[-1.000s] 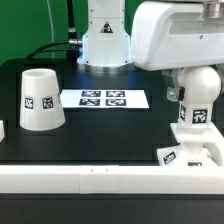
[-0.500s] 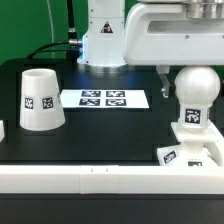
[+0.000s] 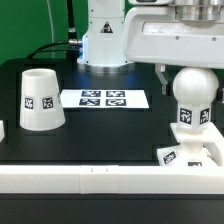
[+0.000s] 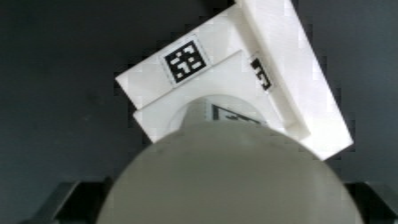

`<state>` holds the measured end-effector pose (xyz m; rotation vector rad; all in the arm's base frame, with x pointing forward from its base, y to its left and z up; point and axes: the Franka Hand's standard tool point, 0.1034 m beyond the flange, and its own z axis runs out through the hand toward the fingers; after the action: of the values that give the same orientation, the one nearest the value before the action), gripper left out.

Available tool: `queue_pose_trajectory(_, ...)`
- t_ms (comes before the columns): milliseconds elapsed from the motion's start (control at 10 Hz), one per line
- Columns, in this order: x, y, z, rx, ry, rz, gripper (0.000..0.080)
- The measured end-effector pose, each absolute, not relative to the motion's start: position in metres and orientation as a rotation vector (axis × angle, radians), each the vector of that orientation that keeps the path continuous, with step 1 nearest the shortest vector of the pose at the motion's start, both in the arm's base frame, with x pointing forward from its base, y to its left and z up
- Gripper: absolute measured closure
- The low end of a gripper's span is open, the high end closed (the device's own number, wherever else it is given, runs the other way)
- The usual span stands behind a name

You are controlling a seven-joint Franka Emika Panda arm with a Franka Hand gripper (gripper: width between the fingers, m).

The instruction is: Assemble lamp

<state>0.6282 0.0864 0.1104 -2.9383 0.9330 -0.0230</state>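
Turned since a second ago, the closed jaws hold the white round-headed plastic bulb (image 3: 193,92) upright between them, seated in its flat square base (image 3: 205,150).

the arm (image 3: 165,38) is glossy white with big rounded shells, its upright base (image 3: 105,35) at upper centre white too.

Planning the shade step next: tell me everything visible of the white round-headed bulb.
The white plastic round-headed bulb stands upright at the exterior view's right, neck down on the flat square white base. Its head is smooth and rounded, and a black-and-white square tag sits on the neck. The base touches it; the closed fingers hold its head.
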Motion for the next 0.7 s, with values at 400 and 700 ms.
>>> queue_pose_trajectory(400, 0.6271, 0.088, 0.1099, -2.771, 1.281, 0.028, 0.0223)
queue_pose_trajectory(700, 0.6265, 0.0898, 0.1094, -2.733, 1.36, 0.033, 0.0223)
